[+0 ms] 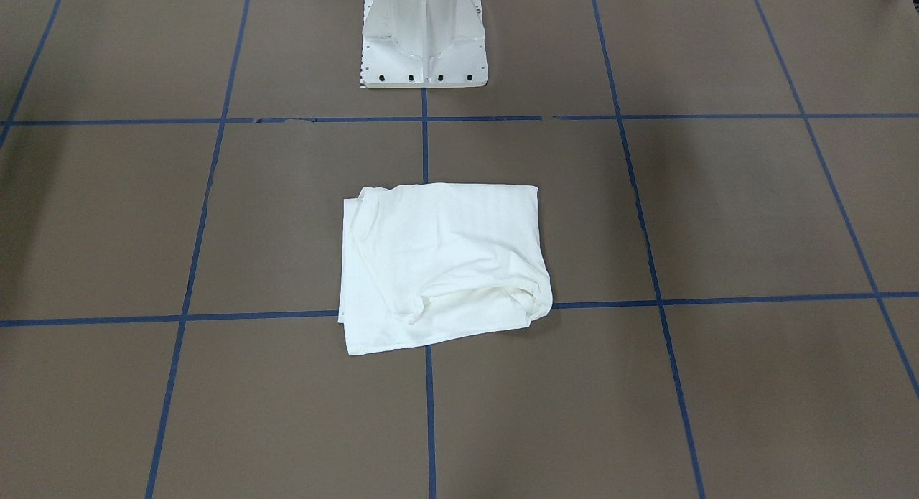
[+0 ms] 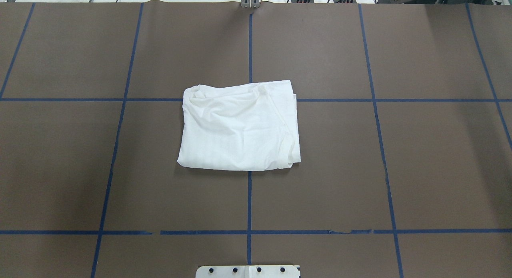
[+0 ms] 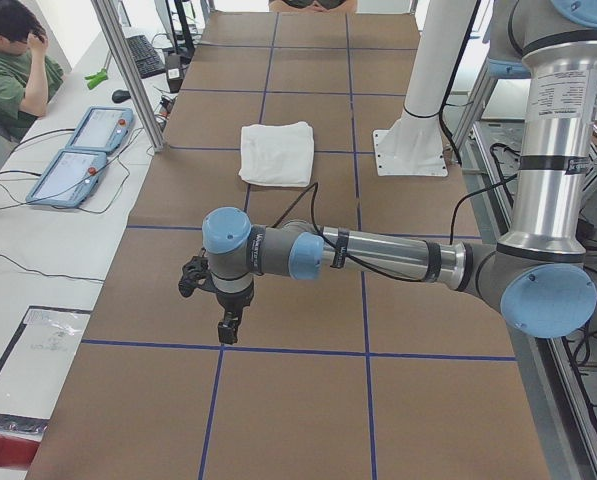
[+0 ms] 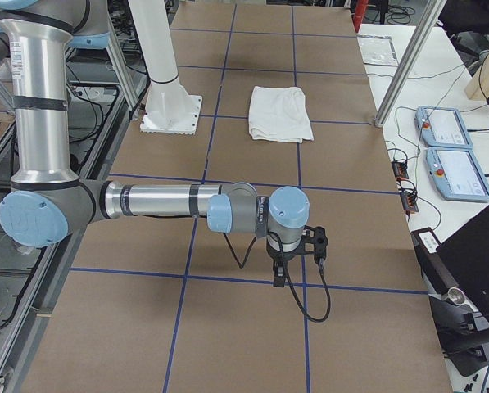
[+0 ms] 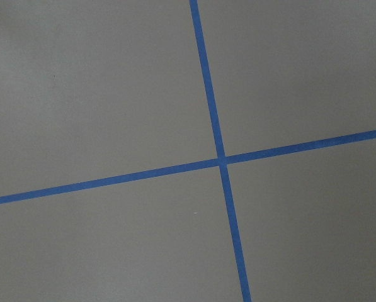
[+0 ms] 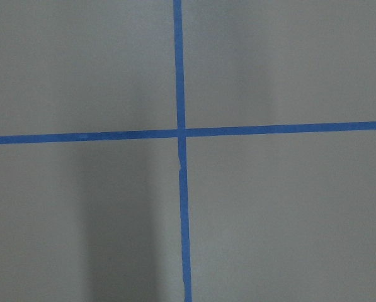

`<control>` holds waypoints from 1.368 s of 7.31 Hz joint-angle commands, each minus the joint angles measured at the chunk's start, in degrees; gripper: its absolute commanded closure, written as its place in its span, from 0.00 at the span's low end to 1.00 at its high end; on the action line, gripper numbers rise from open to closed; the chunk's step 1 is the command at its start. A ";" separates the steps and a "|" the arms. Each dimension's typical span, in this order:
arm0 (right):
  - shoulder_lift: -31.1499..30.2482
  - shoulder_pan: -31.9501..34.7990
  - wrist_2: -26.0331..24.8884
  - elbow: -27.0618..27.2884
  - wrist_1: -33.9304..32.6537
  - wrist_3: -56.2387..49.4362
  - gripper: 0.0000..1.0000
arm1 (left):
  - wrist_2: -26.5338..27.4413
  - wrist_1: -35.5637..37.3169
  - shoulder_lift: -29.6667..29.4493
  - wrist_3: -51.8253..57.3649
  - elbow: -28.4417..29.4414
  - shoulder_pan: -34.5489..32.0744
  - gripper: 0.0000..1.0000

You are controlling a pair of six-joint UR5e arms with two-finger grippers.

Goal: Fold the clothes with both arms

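Observation:
The clothes are one white T-shirt (image 1: 445, 262) folded into a rough rectangle at the middle of the brown table (image 2: 60, 158), with nothing holding it. The same shirt (image 2: 240, 126) shows a wrinkled far left corner from overhead. Both arms are far from it, out at the table's ends. The left gripper (image 3: 228, 325) hangs over the table well short of the shirt (image 3: 276, 152) in the exterior left view. The right gripper (image 4: 278, 274) hangs likewise away from the shirt (image 4: 280, 113) in the exterior right view. I cannot tell whether either is open or shut. Both wrist views show only tape lines.
The white pedestal base (image 1: 423, 39) stands behind the shirt. Blue tape lines (image 5: 220, 157) grid the table. Beside the table are two teach pendants (image 3: 78, 150), an aluminium post (image 3: 128, 75) and a seated person (image 3: 13, 60). More pendants (image 4: 449, 147) lie on the other side.

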 commanded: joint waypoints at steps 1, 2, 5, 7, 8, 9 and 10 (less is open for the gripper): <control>-1.19 -0.08 0.04 4.14 -2.13 4.68 0.00 | -0.04 -0.55 0.41 0.07 0.69 0.00 0.00; -1.10 -0.08 0.13 4.06 -1.78 4.89 0.00 | -0.04 -0.55 0.41 0.07 0.60 0.00 0.00; -1.10 -0.08 0.31 3.79 -1.43 4.72 0.00 | -0.13 -0.46 0.41 -0.11 0.86 0.00 0.00; -1.02 -0.17 0.31 3.53 -1.43 4.63 0.00 | -0.13 -0.29 0.32 -0.81 0.86 0.09 0.00; -1.02 -0.17 0.31 3.61 -1.43 4.63 0.00 | -0.22 0.15 0.15 -3.68 0.87 0.09 0.00; -1.02 -0.17 0.39 3.70 -1.43 4.63 0.00 | -0.22 -0.54 0.06 -8.06 0.69 0.00 0.00; -1.02 -0.17 0.39 3.79 -1.43 4.63 0.00 | -0.22 -0.55 0.06 -8.11 0.78 0.09 0.00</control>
